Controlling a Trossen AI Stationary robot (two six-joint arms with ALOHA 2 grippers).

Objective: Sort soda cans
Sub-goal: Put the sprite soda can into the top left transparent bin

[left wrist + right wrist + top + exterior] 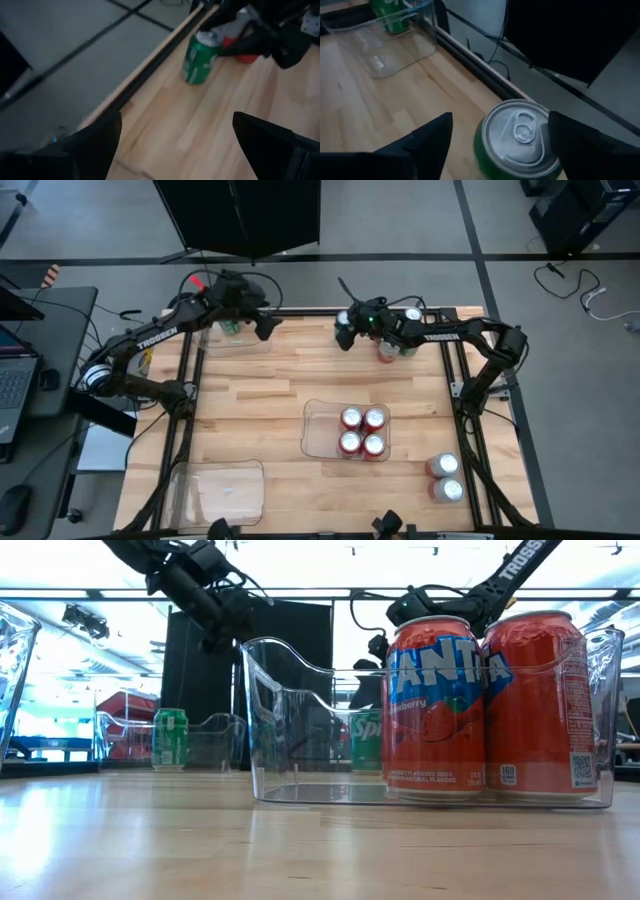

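My right gripper (pixel 343 332) is open at the table's far edge. Its fingers stand on either side of an upright green can (pixel 517 135) with a silver top, which also shows in the left wrist view (pixel 200 57). My left gripper (pixel 268 328) is open and empty above the table beside the far-left clear tray (pixel 245 345), which holds one green can (pixel 230 327). Four red cans (pixel 362 431) stand in the middle tray (pixel 315 430). A red can (pixel 387 351) and others stand by the right arm. Two silver cans (pixel 445 477) stand at the near right. My right gripper comes at the green can slanting from above, one finger on each side of its upper wall. One finger (pixel 575 142) is right by the can's rim and the other (pixel 430 142) stands apart. I cannot tell whether it touches. The can stands upright on the table.
An empty clear tray (pixel 220 490) lies at the near left. The table's dark frame rail (pixel 150 65) runs along the far edge just behind the can. Bare wood lies between the far-left tray and the middle tray.
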